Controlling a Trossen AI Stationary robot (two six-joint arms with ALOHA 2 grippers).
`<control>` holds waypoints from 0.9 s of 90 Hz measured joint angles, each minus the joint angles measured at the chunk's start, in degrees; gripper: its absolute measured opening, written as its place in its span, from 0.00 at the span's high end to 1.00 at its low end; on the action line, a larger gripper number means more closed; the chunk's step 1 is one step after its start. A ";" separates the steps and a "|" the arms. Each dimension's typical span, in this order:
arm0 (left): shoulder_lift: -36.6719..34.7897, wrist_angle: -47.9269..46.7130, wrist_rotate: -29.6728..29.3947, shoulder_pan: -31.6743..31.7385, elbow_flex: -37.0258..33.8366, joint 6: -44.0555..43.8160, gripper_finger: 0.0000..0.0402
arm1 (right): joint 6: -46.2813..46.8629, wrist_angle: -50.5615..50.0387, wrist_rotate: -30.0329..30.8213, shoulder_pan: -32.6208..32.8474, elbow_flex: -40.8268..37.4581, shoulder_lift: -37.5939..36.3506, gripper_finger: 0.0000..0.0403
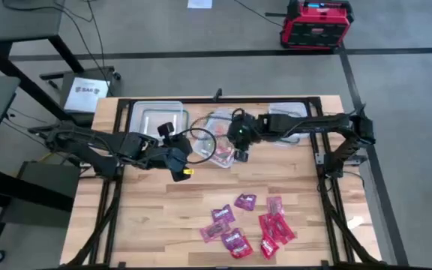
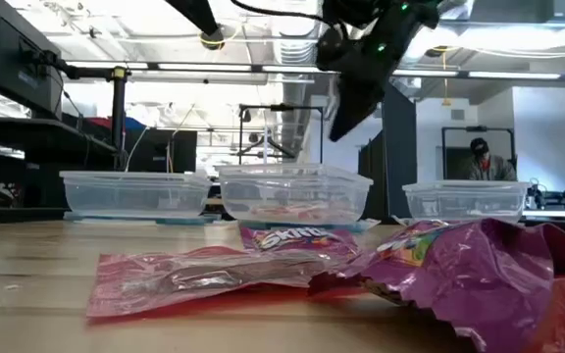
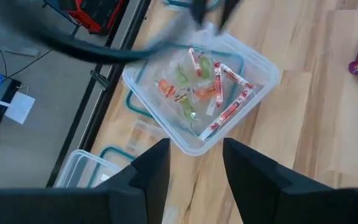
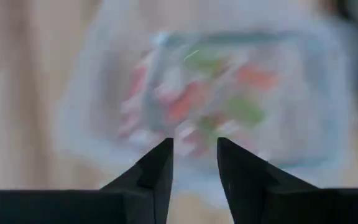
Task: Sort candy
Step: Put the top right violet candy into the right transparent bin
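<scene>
So the right gripper (image 1: 240, 155) hung over the middle container (image 1: 217, 144), fingers slightly spread, holding nothing. The left gripper (image 1: 180, 169) sat just beside it, fingers also apart and empty. Most candy (image 1: 247, 225), crinkly shiny red-pink packets, lay flat on the wooden surface (image 1: 148, 217). I'd pinch packets by an edge.

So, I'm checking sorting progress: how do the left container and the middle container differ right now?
The left container looks empty; the middle container holds small wrapped sweets. The right gripper hangs over the middle one; nothing hangs over the left. Both are clear tubs along the table's far edge.
</scene>
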 joint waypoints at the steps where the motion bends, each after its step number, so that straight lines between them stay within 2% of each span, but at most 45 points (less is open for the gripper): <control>1: 0.00 -0.10 0.00 0.00 0.00 0.00 0.67 | 0.20 -0.58 -0.74 0.46 0.00 -0.05 0.72; 9: 0.00 -0.23 0.00 0.00 -0.34 0.02 0.67 | 2.33 -2.97 -4.45 5.58 -0.98 -0.25 0.72; 23: 0.18 -0.14 -0.01 0.02 -0.79 0.92 0.67 | 4.19 -2.25 -5.15 16.73 -5.76 0.05 0.72; 35: 0.42 0.10 0.00 0.02 -0.79 1.03 0.67 | 8.04 2.45 1.69 25.05 -9.62 0.13 0.72; 41: 0.39 0.93 -0.02 0.02 -0.79 1.09 0.67 | 10.94 5.17 3.19 27.94 -10.81 0.12 0.72; 60: 0.39 2.61 -0.04 0.02 -0.79 1.93 0.67 | 18.53 6.30 3.45 29.99 -11.34 0.03 0.68; 81: 0.39 2.37 -0.02 0.02 -0.79 1.42 0.67 | 20.70 6.91 4.22 32.12 -11.67 3.01 0.47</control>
